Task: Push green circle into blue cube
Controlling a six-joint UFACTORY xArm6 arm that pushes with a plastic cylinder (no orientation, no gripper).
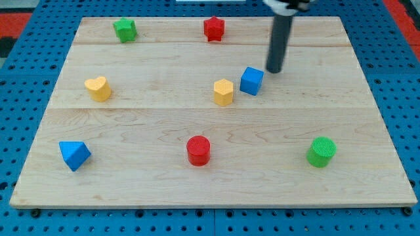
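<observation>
Near the view's upper right, my tip [273, 71] rests on the board just beside the blue cube [251, 80], on its right, without clear contact. No jaws exist on this rod, so no grasp state applies. By these positions, the approach step is not yet begun: the green circle [321, 151] stands well apart toward the view's lower right. The next move calls for relocating the tip to the circle's lower-right side, then pushing up-left toward the cube. The rod stands upright.

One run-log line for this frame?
tip: just right of blue cube | green circle: bottom right, untouched | cube beside yellow block | push not begun
</observation>
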